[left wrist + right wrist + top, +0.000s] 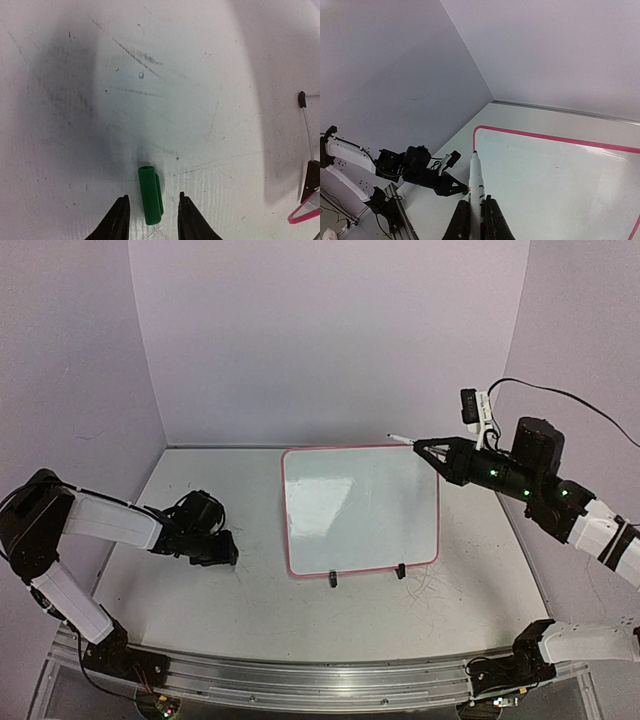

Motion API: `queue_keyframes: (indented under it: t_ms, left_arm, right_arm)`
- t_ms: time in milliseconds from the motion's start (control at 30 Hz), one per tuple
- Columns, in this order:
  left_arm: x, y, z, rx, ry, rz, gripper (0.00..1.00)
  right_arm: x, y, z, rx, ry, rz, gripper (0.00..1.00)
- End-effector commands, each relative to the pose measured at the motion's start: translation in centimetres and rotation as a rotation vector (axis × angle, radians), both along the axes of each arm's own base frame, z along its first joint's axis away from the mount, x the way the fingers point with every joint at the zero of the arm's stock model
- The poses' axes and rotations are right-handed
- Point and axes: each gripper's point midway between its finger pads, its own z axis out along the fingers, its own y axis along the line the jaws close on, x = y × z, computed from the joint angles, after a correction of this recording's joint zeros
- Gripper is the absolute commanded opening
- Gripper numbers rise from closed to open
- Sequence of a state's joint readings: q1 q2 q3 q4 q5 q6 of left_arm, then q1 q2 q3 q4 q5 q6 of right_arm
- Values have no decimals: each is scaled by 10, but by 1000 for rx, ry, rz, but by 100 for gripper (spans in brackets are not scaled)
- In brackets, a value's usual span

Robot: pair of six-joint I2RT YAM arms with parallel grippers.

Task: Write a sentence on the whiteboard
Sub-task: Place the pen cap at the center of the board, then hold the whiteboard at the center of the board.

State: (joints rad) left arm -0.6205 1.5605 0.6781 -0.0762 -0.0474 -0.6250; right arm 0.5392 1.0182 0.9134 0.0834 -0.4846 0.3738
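The whiteboard (pixel 360 510) with a pink-red frame leans on its wire stand mid-table, and its surface is blank; no green sentence shows on it. My right gripper (pixel 420 446) is shut on a white marker (pixel 400 438), uncapped, held in the air above the board's far right corner. In the right wrist view the marker's tip shows against the board's left edge. My left gripper (pixel 231 552) is low on the table left of the board. Its jaws stand open around a green marker cap (pixel 150 195) lying flat on the table, without touching it.
Two black clips (pixel 333 580) hold the board's near edge; one clip (pixel 311 181) and the wire stand (pixel 307 125) show at the right of the left wrist view. Purple walls close the back and sides. The tabletop (pixel 165 90) is scratched and smudged.
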Motion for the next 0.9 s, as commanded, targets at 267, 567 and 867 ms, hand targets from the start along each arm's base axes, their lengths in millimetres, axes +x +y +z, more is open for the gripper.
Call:
queue_keyframes:
  t_ms: [267, 567, 867]
  left_arm:
    - [15, 6, 123, -115, -277, 11, 57]
    - [8, -34, 219, -442, -453, -147, 77]
    - [-1, -83, 234, -704, -533, -400, 75]
  right_arm:
    - [11, -39, 8, -5, -82, -235, 0]
    - [13, -23, 5, -42, -89, -161, 0]
    - [-6, 93, -29, -266, -98, 34, 0]
